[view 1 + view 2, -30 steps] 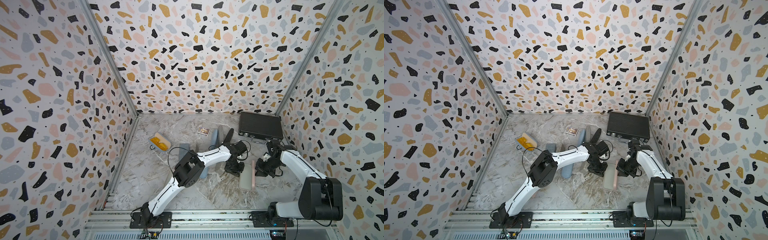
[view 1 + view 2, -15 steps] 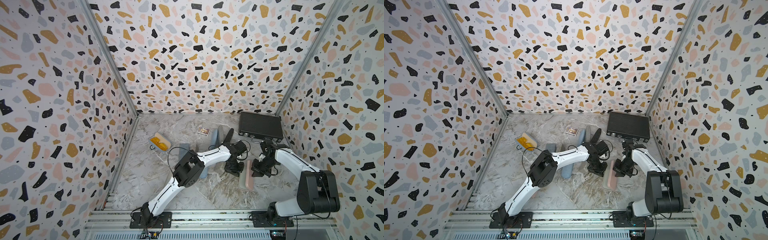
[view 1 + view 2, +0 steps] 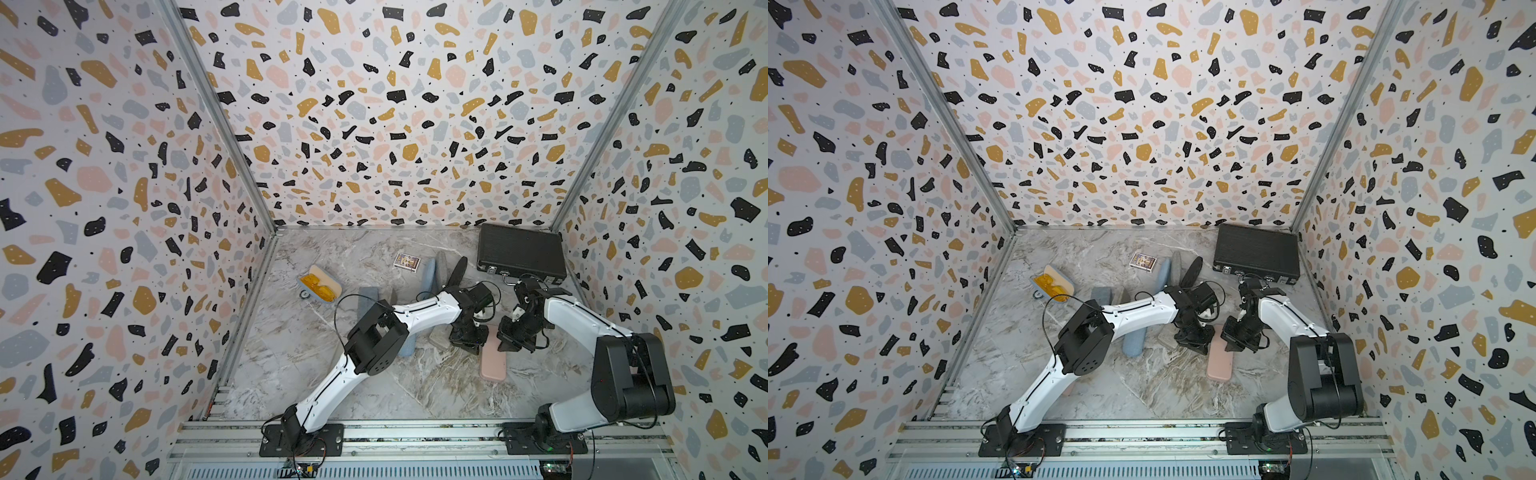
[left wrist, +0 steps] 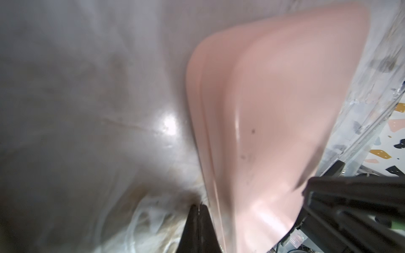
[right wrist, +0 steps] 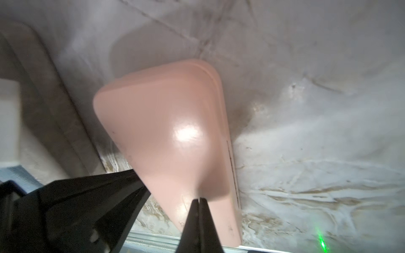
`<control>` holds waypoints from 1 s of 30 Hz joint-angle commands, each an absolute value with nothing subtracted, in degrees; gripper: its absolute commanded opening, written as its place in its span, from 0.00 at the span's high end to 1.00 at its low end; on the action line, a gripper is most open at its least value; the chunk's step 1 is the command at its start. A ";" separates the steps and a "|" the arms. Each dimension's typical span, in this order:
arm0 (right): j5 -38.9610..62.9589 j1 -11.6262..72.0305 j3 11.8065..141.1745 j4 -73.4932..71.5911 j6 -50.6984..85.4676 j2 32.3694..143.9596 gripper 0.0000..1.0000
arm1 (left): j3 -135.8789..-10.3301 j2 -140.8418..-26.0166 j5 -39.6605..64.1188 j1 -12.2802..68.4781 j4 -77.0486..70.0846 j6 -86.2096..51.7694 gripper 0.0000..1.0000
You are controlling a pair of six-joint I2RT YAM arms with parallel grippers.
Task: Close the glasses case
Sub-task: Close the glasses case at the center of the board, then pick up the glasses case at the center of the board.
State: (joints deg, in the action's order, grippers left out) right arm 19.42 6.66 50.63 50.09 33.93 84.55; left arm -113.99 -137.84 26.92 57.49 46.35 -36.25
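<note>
We see the pink case (image 3: 493, 358) lying flat, well in front of the black box (image 3: 521, 253), lid down and seemingly closed. The right gripper (image 5: 199, 200) rests on it and the left gripper (image 4: 198, 207) sits alongside, both with jaws together, so only backing off seems left.

Closed: left end effector (image 4: 198, 206), right end effector (image 5: 199, 199)

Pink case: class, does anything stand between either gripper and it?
Nothing visible does. The left gripper, shut, sits right beside the edge of the pink case; the right gripper, shut, is over its top.
</note>
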 commanded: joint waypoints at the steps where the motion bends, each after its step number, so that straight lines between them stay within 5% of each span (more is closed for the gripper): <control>1: 16.52 6.90 52.57 53.22 35.21 80.61 0.94 | -112.78 -131.90 24.32 56.58 47.44 -35.78 1.00; 11: 16.31 6.86 56.41 56.22 35.65 73.07 0.69 | -112.54 -114.69 17.88 49.89 52.94 -32.67 1.00; 21: 17.14 11.25 58.14 54.85 34.45 72.44 0.49 | -97.48 -93.37 8.19 37.98 60.50 -26.64 0.26; 30: 14.68 22.68 61.19 52.64 36.27 78.74 0.47 | -78.19 -77.89 0.27 32.50 72.87 -28.05 0.14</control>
State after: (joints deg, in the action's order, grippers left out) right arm 15.81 21.63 59.77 52.64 35.18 77.76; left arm -81.38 -81.82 3.55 32.62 66.52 -27.83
